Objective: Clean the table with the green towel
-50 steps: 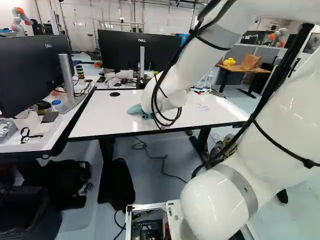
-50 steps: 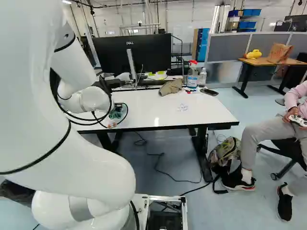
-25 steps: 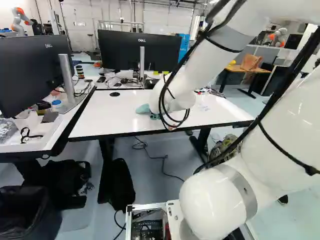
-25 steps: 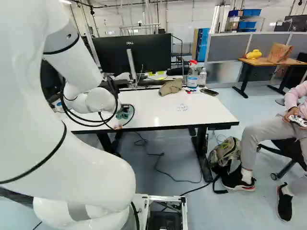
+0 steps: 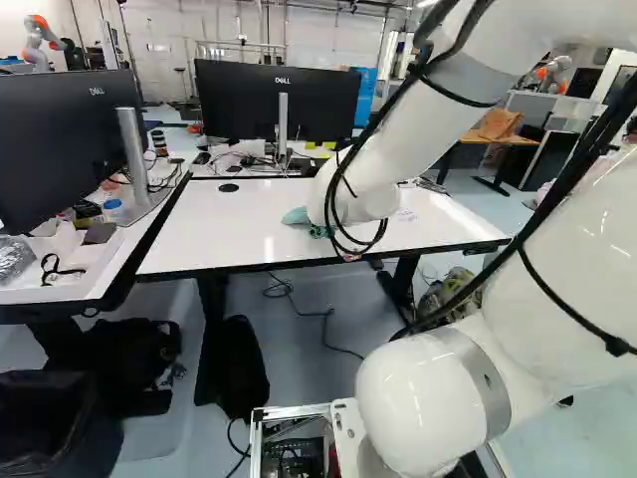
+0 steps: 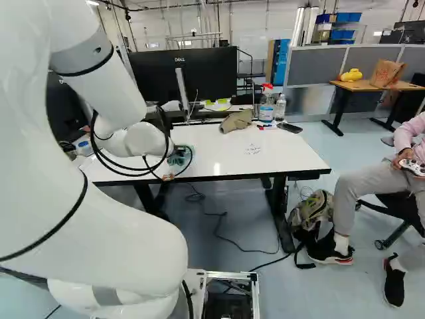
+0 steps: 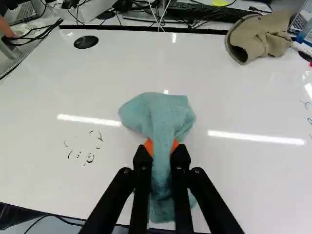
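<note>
I'm working over the white tabletop (image 5: 229, 204), and my gripper (image 6: 178, 154) is reaching down near its front edge. In the wrist view the gripper (image 7: 162, 146) is pinching the green towel (image 7: 165, 117), its orange pads (image 7: 148, 146) pressing in from two sides. The towel is lying bunched ahead of the fingers and trailing back between them towards the table's near edge. Black pen marks (image 7: 84, 151) are showing beside it, scrawled too loosely for me to be making out words; blue pen marks (image 7: 307, 105) are showing below the crumpled khaki cloth (image 7: 263, 36). Small pale logos are showing on the left monitor (image 5: 60, 144) and the middle monitor (image 5: 234, 100). A spray bottle (image 6: 266, 111) is carrying a printed label, and a brown paper bag (image 6: 387, 73) is bearing print on the far desk (image 6: 362, 86).
</note>
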Available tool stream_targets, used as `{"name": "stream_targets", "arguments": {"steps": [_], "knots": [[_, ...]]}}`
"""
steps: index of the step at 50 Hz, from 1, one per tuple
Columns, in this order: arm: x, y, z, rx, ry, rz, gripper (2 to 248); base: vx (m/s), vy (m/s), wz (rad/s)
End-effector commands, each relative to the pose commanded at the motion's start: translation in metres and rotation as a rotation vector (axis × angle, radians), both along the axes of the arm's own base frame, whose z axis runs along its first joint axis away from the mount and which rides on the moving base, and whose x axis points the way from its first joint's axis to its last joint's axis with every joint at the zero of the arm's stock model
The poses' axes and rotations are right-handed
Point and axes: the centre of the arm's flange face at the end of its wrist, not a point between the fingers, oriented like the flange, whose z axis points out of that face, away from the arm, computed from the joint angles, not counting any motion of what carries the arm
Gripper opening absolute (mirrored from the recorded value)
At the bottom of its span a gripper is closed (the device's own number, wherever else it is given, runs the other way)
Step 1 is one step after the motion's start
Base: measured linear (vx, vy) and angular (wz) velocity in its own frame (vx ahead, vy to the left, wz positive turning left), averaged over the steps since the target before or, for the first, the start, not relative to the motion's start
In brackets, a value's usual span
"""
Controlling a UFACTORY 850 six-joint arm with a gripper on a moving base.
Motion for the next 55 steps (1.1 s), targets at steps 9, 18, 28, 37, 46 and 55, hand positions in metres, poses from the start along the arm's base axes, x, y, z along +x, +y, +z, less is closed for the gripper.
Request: {"name": "stream_targets", "arguments": {"steps": [9, 18, 28, 37, 46, 55], "knots": [[0.000, 0.000, 0.000, 0.000, 0.000, 0.000, 50, 0.000, 0.000, 0.000], [0.003, 0.002, 0.003, 0.001, -0.008, 0.004, 50, 0.000, 0.000, 0.000], [0.014, 0.012, 0.014, 0.006, -0.030, 0.026, 50, 0.000, 0.000, 0.000], [0.019, 0.024, 0.024, 0.011, -0.053, 0.055, 50, 0.000, 0.000, 0.000], [0.021, 0.037, 0.025, 0.012, -0.054, 0.088, 50, 0.000, 0.000, 0.000], [0.022, 0.051, 0.026, 0.013, -0.053, 0.121, 50, 0.000, 0.000, 0.000]]}}
